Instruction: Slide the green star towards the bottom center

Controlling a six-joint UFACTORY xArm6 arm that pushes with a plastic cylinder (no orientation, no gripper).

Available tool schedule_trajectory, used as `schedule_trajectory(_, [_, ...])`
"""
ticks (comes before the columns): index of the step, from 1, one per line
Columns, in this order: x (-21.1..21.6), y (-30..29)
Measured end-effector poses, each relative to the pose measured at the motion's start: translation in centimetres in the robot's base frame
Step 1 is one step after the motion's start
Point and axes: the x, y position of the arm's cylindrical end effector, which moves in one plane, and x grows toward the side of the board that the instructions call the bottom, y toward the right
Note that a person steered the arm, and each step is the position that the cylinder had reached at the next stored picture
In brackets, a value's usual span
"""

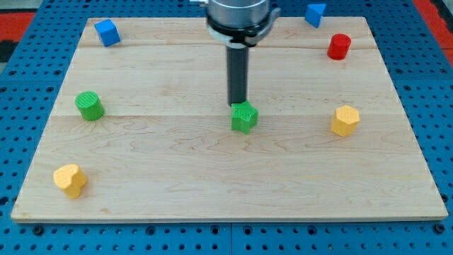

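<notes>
Where tool tip (237, 104) ends, green star (244, 117) just below.

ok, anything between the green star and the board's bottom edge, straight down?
Nothing: in the camera view only bare wood runs from the green star down to the bottom edge. My tip sits just above the star, at its top side.

We see a pale wooden board (212, 177), matt, with fine grain and plank seams. The green star (244, 117) and yellow block (345, 120) show ridged, matt plastic-like surfaces. Our rod (237, 74) looks dark and smooth beneath a shiny metal collar (239, 14).
</notes>
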Motion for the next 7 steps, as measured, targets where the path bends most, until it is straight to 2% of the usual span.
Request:
schedule_trajectory(1, [-0.4, 2.2])
schedule_trajectory(3, [0.4, -0.2])
schedule_trajectory(7, [9.4, -3.0])
